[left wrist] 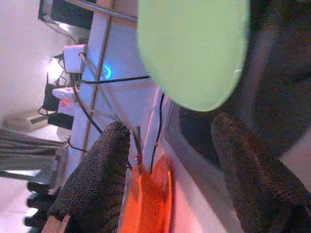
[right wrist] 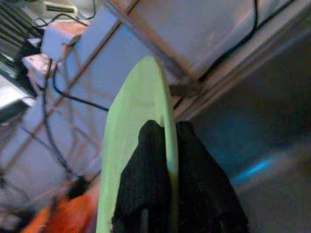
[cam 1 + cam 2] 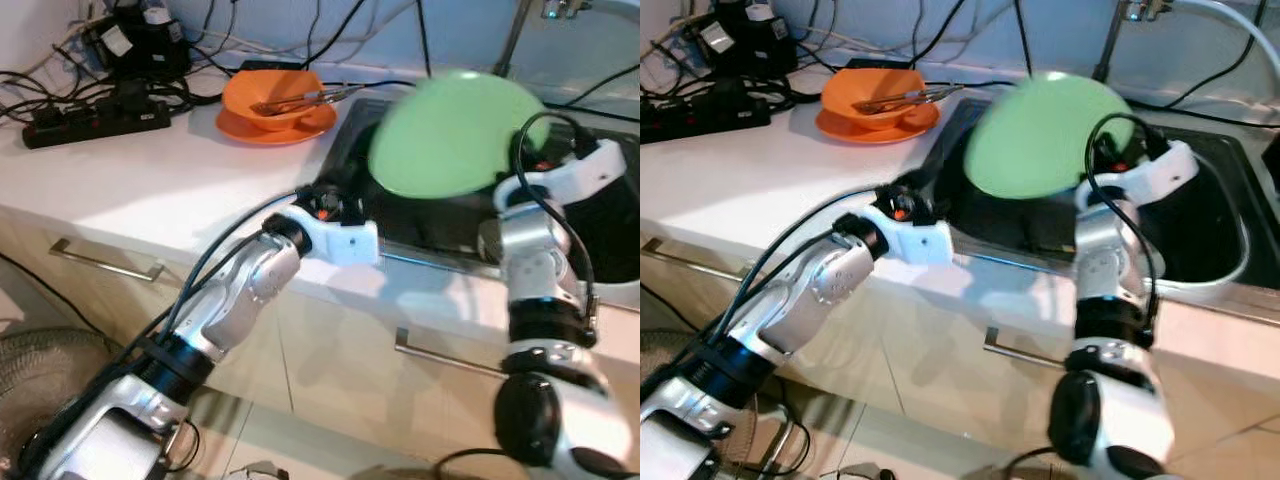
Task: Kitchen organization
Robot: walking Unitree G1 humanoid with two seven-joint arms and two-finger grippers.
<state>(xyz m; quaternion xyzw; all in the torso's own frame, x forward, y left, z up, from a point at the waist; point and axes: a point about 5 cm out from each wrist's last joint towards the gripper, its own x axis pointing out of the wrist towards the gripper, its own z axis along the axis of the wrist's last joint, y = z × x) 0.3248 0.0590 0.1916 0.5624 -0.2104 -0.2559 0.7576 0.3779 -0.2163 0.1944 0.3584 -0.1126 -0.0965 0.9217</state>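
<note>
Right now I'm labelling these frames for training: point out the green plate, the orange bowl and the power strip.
green plate (image 3: 455,135), left eye view, middle of its face.
orange bowl (image 3: 272,97), left eye view, its front wall.
power strip (image 3: 95,122), left eye view, middle of its black body.

Round plastic plate (image 3: 455,135): pale lime green, plain, no pattern; its edge reads the same green in the right wrist view.
Right hand (image 2: 165,160), clamped on the plate rim: black, woven-textured fingers.
Left hand (image 1: 170,179), fingers spread apart: black, same coarse weave.
Arms: silver with black joints; white wrist housings, a small red-orange spot on the left one.
Round orange plastic bowl (image 3: 272,97) on a matching orange plate (image 3: 270,128): solid orange, grey metal utensils inside.
Flat stone worktop (image 3: 150,180): white.
Recessed sink basin (image 3: 1200,215): dark grey to black.
Power strip (image 3: 95,122) and cables: black.
Cabinet fronts: cream, silver bar handles.
</note>
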